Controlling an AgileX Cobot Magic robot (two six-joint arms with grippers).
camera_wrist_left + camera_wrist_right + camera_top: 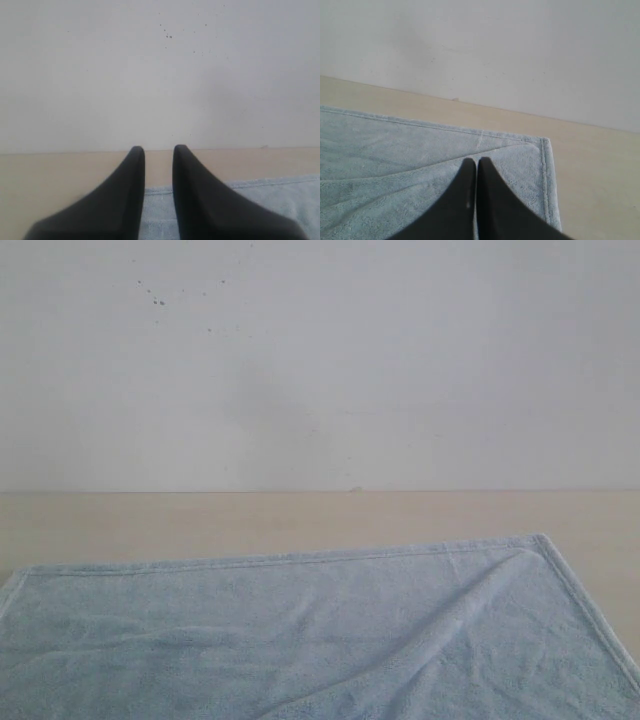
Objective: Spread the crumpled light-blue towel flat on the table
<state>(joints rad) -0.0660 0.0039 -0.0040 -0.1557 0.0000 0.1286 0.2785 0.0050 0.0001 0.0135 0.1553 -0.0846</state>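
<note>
Two black claws hang over the cloth: the left gripper has its tapered jaws parted with nothing between them, above the far hem of the towel, while the right gripper is clenched tight, no cloth seen in it, near the towel's far right corner. Fluffy pale-blue terry with a narrow stitched border, the towel lies opened across the near part of the table, well short of its far edge, so the spreading looks nearly done. One soft diagonal ridge running toward that corner is, I judge, what is left to smooth.
</note>
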